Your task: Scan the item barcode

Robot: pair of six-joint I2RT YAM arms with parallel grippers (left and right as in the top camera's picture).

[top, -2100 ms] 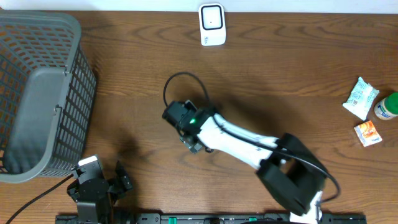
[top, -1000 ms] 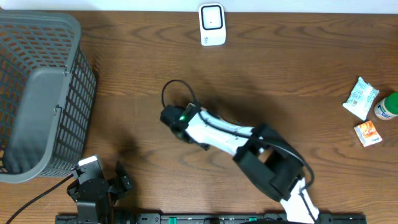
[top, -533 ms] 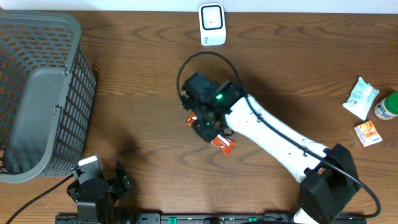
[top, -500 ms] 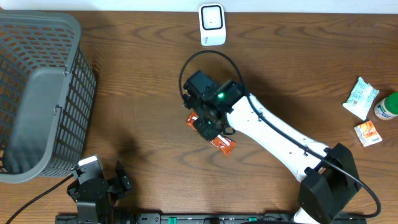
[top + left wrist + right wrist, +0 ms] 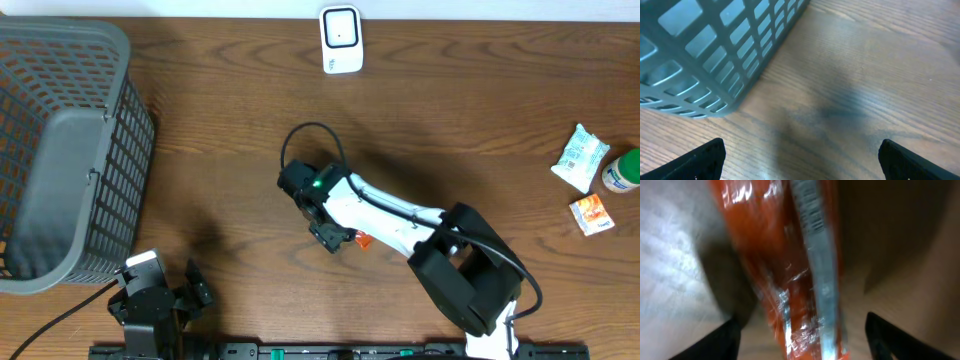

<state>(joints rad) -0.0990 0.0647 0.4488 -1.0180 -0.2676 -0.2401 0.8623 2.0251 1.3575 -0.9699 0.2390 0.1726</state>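
Grasping orange packet [image 5: 782,270] on table [image 5: 220,150], right gripper [image 5: 333,237] fingers [image 5: 715,341] closing around it; left gripper [image 5: 800,157] wide, idle. Signals first grasp or regrasp.

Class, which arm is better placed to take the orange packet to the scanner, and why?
Right. Its end effector is right at the orange packet, open around it. The left end effector sits back beside the basket, far from both packet and scanner.
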